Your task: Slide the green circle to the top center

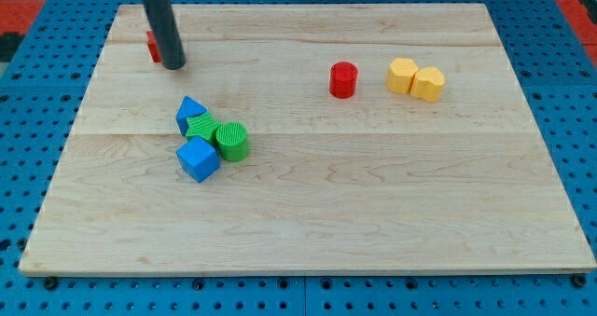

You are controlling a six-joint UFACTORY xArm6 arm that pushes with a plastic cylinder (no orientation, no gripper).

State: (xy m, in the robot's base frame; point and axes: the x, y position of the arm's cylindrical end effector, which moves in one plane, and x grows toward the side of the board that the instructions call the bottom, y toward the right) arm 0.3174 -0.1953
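The green circle (232, 140) stands left of the board's middle. It touches a green block (201, 126) of unclear shape on its left and a blue cube (198, 158) at its lower left. A blue triangle block (189, 110) lies just above those. My tip (173, 64) rests on the board near the top left, well above and left of the green circle. It stands right beside a red block (152, 46) that the rod partly hides.
A red cylinder (343, 79) stands right of the top centre. Two yellow blocks (403, 75) (429, 83) touch each other further right. The wooden board (308, 232) lies on a blue pegboard surface.
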